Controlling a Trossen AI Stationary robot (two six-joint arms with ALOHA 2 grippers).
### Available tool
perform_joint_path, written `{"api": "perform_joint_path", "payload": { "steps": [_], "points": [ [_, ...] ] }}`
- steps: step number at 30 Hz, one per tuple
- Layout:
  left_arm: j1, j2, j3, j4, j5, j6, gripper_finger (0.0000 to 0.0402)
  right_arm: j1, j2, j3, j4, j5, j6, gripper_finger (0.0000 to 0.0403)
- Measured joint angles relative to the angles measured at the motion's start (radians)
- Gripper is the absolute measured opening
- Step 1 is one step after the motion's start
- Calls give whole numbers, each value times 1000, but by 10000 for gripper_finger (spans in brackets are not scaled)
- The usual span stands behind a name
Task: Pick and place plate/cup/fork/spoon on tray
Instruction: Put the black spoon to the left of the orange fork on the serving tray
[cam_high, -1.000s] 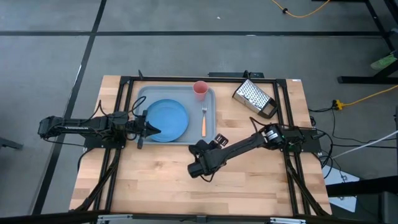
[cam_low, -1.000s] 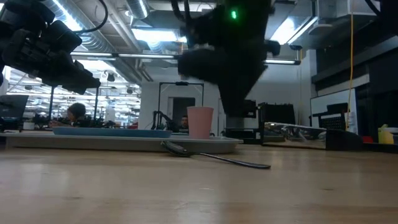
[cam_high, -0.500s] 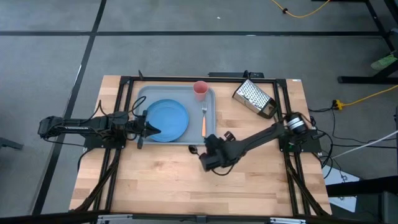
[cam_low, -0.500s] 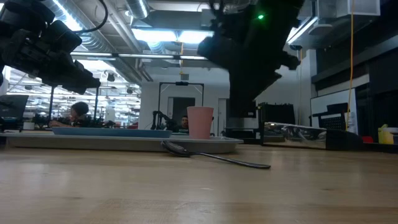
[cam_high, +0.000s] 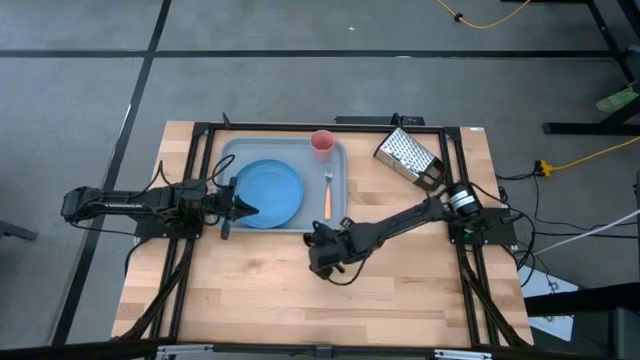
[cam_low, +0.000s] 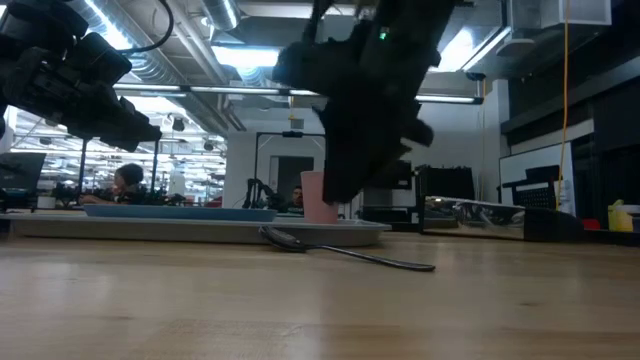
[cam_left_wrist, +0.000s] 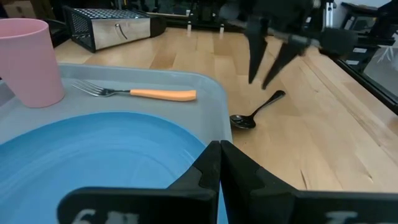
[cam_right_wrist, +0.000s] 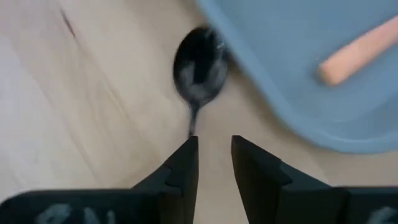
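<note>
1. High view: the right end effector (cam_high: 318, 243) has swung back toward the tray's near right corner since half a second ago, when it sat farther right; it now hangs over the desk (cam_high: 260, 290) just off the tray (cam_high: 228, 152). The plate (cam_high: 268, 192), cup (cam_high: 322, 144) and fork (cam_high: 328, 192) lie on the tray as before. The left end effector (cam_high: 243, 208) has stayed over the plate's left edge.
2. Low view: the right arm's dark mass has shifted left, now in front of the cup (cam_low: 312, 197). The spoon (cam_low: 345, 252) rests on the desk, unmoved, its bowl beside the tray's rim (cam_low: 200, 230).
3. Left wrist view: the left end effector (cam_left_wrist: 220, 163) has its fingers pressed together, empty. The spoon (cam_left_wrist: 256, 111) lies just off the tray.
4. Right wrist view: the right end effector (cam_right_wrist: 214, 163) has its fingers slightly parted, gripping nothing, above the spoon's (cam_right_wrist: 199, 67) handle.
</note>
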Motion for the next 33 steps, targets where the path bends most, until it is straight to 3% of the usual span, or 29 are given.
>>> {"api": "perform_joint_path", "payload": {
  "steps": [6,24,33],
  "points": [
    [0,0,0,0,0,0,0,-15,43,10,24,-94,-4,101],
    [0,0,0,0,0,0,0,-5,93,10,76,-141,-55,101],
    [0,0,0,-1,0,0,0,-6,109,15,54,-164,18,101]
  ]
}}
